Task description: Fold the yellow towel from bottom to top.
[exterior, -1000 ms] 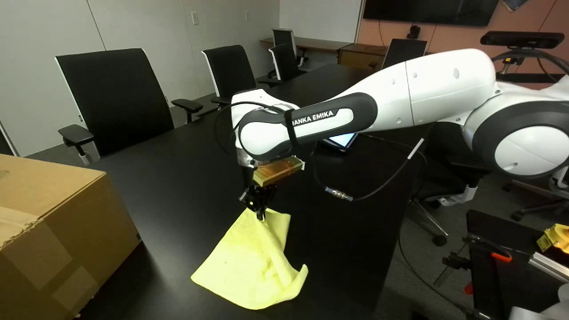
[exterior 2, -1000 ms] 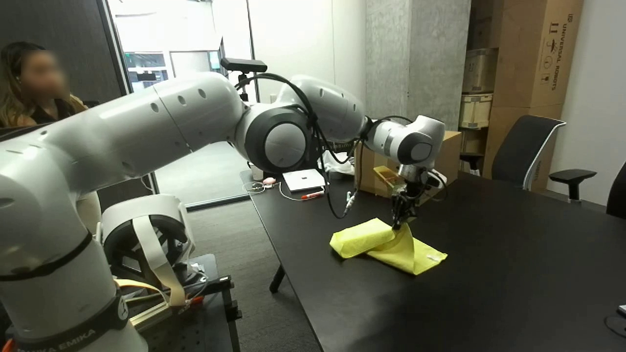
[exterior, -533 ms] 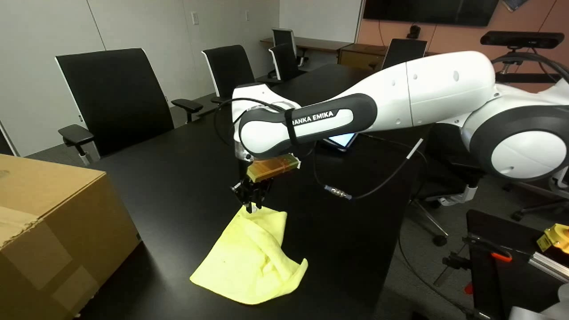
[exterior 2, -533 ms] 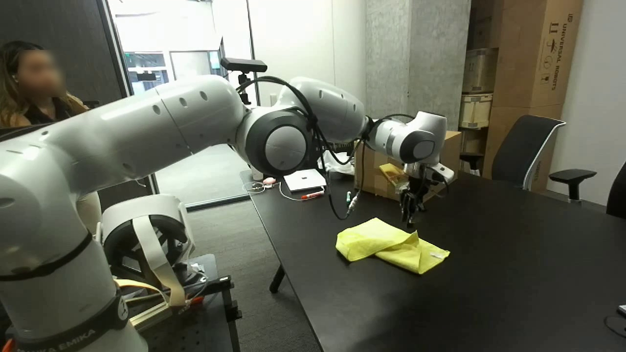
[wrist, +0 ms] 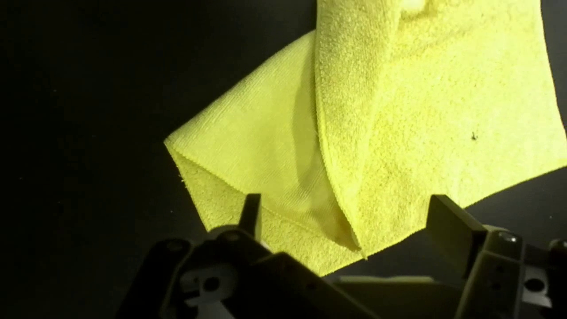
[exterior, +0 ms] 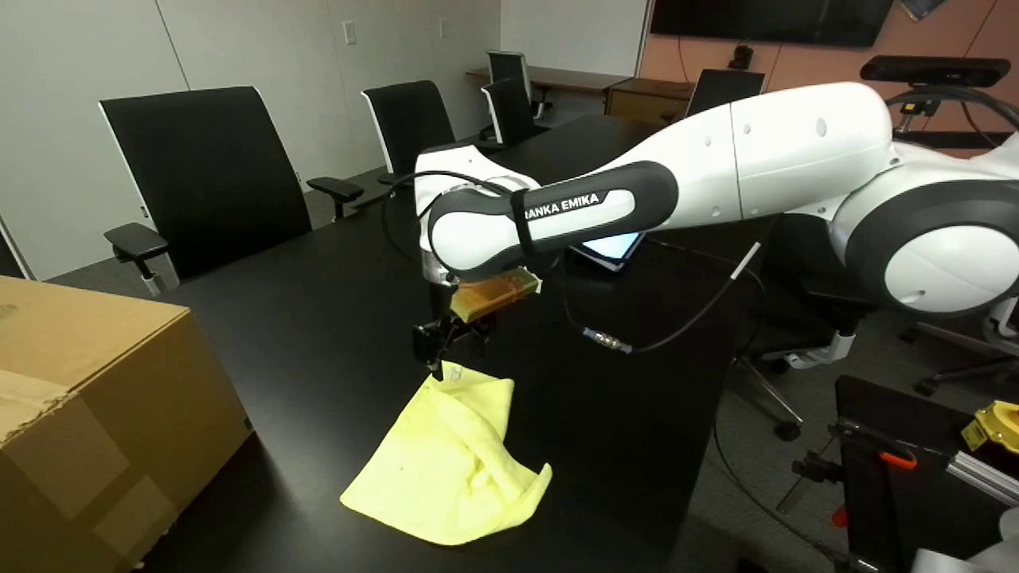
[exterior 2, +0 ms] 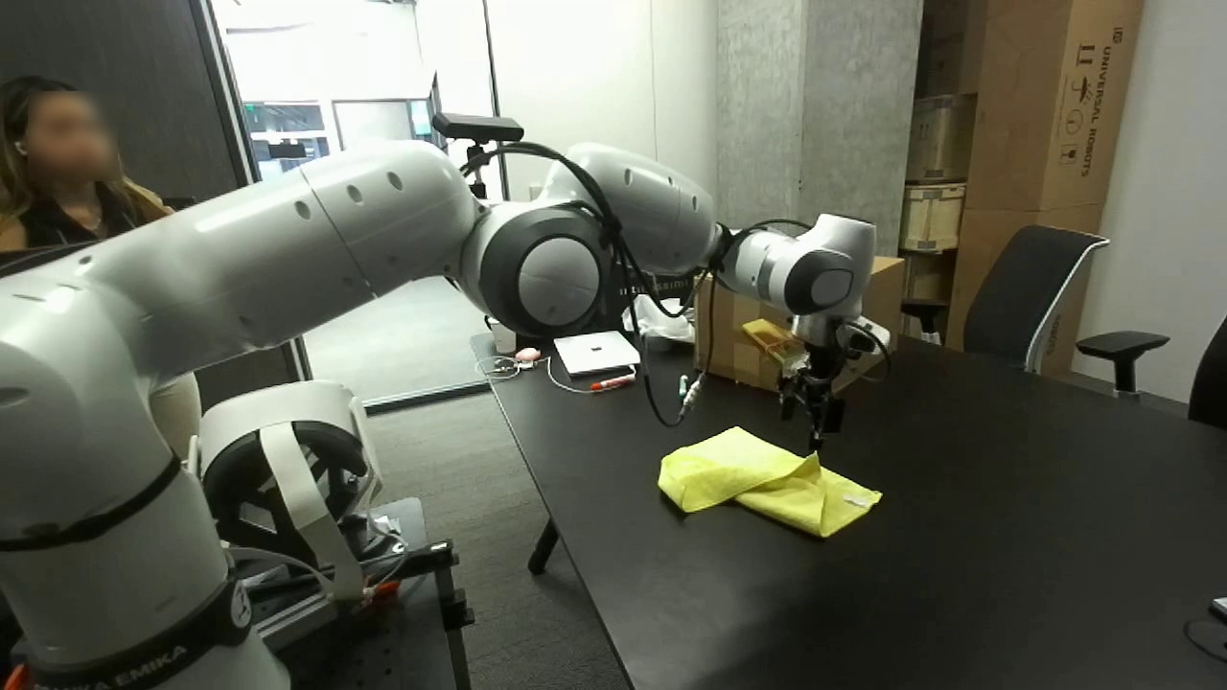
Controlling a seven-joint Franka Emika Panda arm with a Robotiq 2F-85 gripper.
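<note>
The yellow towel (exterior: 422, 485) lies on the black table, partly folded over itself, its layers askew rather than squared up. In the wrist view a flap of the towel (wrist: 354, 110) runs across it, and that flap's corner stands up a little by the towel's edge between my fingers. One side is curled up in a raised lip, seen at the near right in an exterior view. My gripper (wrist: 346, 208) stands open, its fingers (wrist: 456, 230) wide apart with nothing held. In both exterior views the gripper (exterior 2: 805, 431) hangs just above the towel's edge, seemingly clear of the cloth.
A large cardboard box (exterior: 111, 414) stands on the table beside the towel. Farther along the table in an exterior view are a white laptop (exterior 2: 596, 353), a red marker (exterior 2: 613, 381) and cables. A black chair (exterior: 207, 167) stands at the table's side. A person (exterior 2: 72, 172) is behind the arm.
My gripper was shut on the towel's edge a second ago. It has let go, risen slightly and spread its fingers. The released flap still stands up a little at its corner.
</note>
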